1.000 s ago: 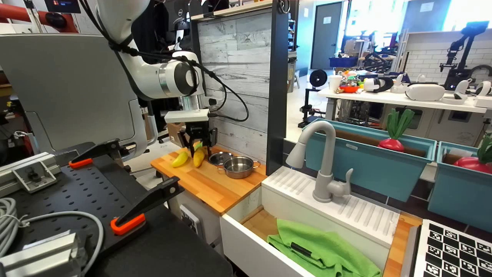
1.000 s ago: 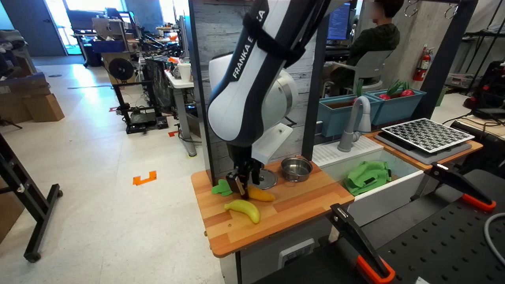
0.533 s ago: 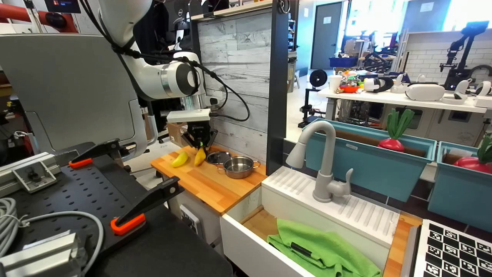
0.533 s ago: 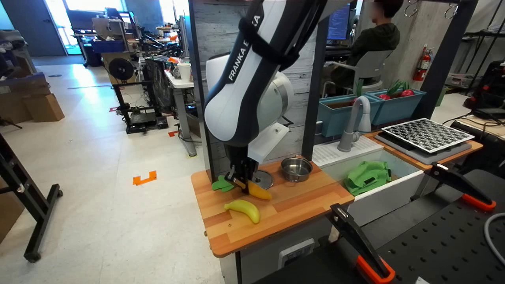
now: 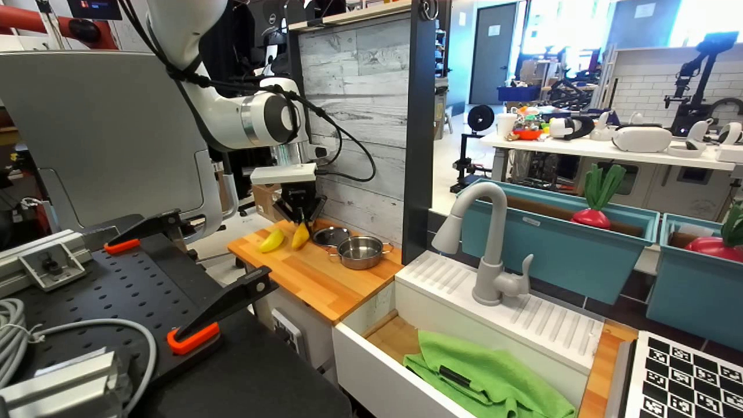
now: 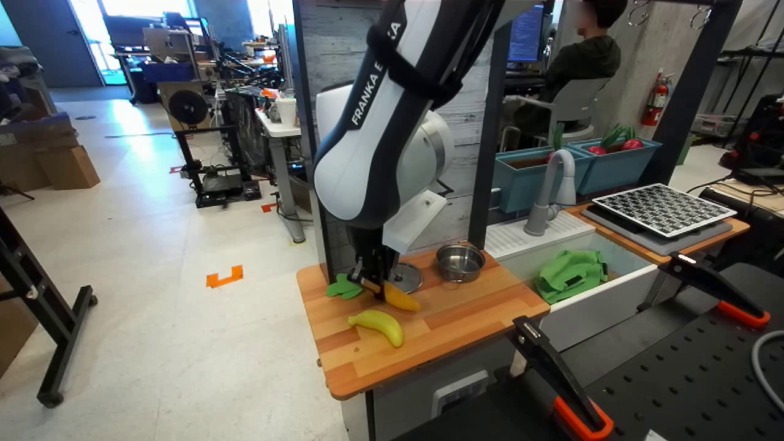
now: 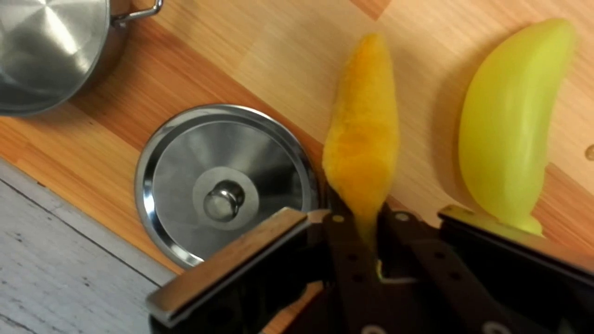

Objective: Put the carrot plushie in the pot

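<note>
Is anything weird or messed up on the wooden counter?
Nothing looks spilled or broken. The carrot plushie looks squished thin at one end, because the end effector is pinching it there. The lid lies beside the pot, not on it.

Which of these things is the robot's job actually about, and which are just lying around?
For the job:
soft tapered yellow-orange carrot plushie
shallow round silver metal pot
black two-fingered gripper, closed on the plushie

Just lying around:
round silver metal lid
curved glossy yellow banana-like toy
crumpled green cloth
</note>
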`<state>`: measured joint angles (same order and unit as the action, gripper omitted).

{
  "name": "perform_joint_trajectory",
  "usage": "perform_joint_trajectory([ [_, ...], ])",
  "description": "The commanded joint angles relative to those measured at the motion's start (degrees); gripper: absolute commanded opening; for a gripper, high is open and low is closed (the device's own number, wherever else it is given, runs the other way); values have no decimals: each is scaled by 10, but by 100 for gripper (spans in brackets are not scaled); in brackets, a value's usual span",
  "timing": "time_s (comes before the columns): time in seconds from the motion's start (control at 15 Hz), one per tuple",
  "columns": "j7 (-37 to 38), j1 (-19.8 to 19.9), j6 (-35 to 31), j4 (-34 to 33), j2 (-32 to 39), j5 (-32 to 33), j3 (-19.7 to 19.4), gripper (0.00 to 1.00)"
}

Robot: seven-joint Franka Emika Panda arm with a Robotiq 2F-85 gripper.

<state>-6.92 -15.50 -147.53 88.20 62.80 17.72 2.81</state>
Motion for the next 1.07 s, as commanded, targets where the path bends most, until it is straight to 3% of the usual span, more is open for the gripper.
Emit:
perform_joint_trajectory([
  [0.0,12,-12,-19,52,-34,11,-20,3],
  [0.53,49,-17,-102,182,-114,18,-73,3],
  [1.0,80,-25,-99,218,-150,23,-126,3],
])
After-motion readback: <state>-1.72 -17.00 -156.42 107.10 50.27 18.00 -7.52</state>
